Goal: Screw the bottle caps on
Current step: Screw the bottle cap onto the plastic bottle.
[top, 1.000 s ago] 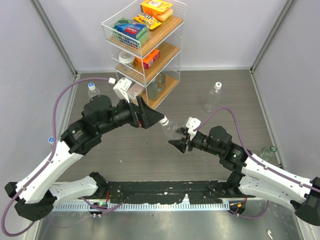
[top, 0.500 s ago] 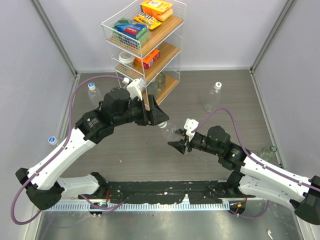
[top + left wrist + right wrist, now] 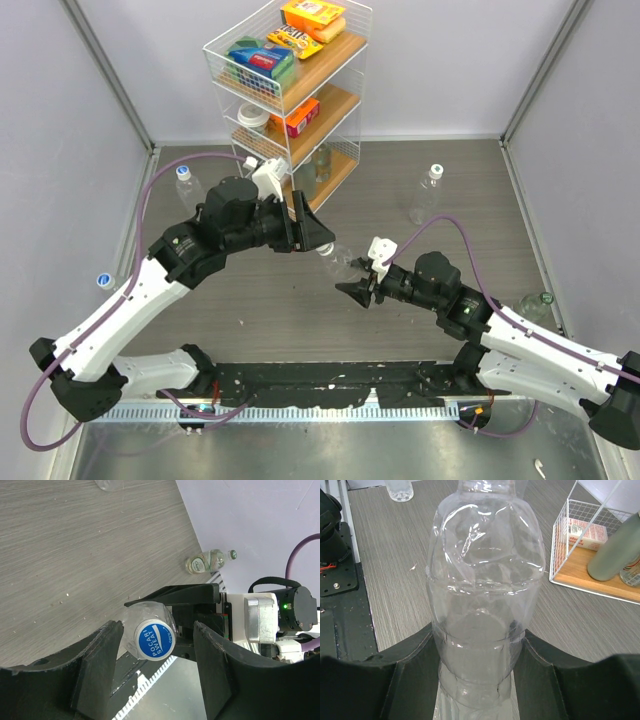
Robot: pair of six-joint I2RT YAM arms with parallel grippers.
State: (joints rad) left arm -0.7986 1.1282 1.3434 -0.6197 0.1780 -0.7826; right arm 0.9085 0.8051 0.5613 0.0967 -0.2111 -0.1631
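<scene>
Clear thin plastic, so the bottle (image 3: 480,605) looked light and crushable; right gripper (image 3: 478,647) clamped its body mid-air, left gripper (image 3: 159,632) gaped around the likely stiffer blue Pocari Sweat cap (image 3: 153,641), so pinch there.

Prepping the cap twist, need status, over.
Left end effector open around cap. Right end effector shut on bottle. Cap on neck, nothing in the way.

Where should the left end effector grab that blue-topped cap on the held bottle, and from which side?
Grip the cap by its round side wall, coming along the bottle axis from the cap end. Its flat top faces the left end effector, whose fingers flank it, so closing squarely should allow twisting.
</scene>
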